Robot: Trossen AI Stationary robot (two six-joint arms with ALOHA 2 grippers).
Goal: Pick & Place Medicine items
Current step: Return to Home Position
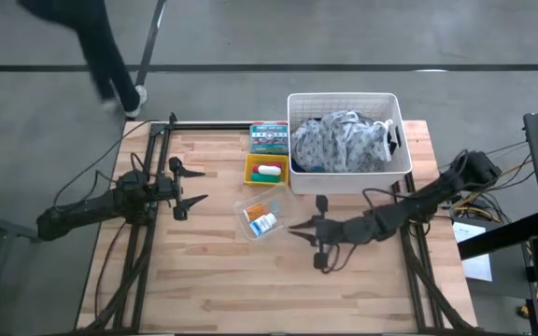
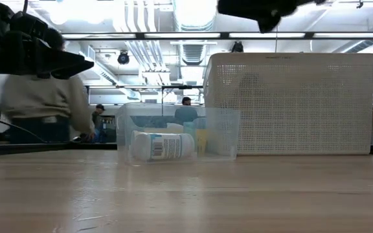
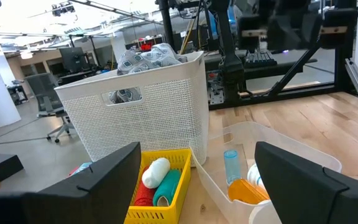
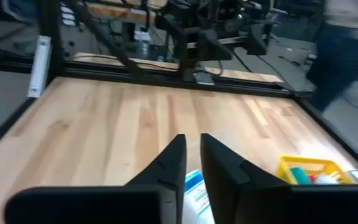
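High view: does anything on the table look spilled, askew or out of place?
Nothing spilled. The clear bin sits at an angle to the yellow tray and white basket, its bottle lying on its side. Cloth heaps above the basket's rim.

Two slim dark jointed arms (image 1: 92, 210), matte black, with thin cables (image 1: 90, 175) trailing. Left end effector (image 1: 200, 185) and right end effector (image 1: 295, 227) each have two black wedge-shaped fingers.

- Wooden plank table (image 1: 213, 280).
- White perforated bin (image 1: 344, 97) at 1 o'clock.
- Small yellow tray (image 1: 248, 172) at 12 o'clock, just beside the white bin.
- Teal box (image 1: 269, 137) beyond the tray, at the 12 o'clock edge.
- Clear bin (image 1: 247, 203) near the centre.
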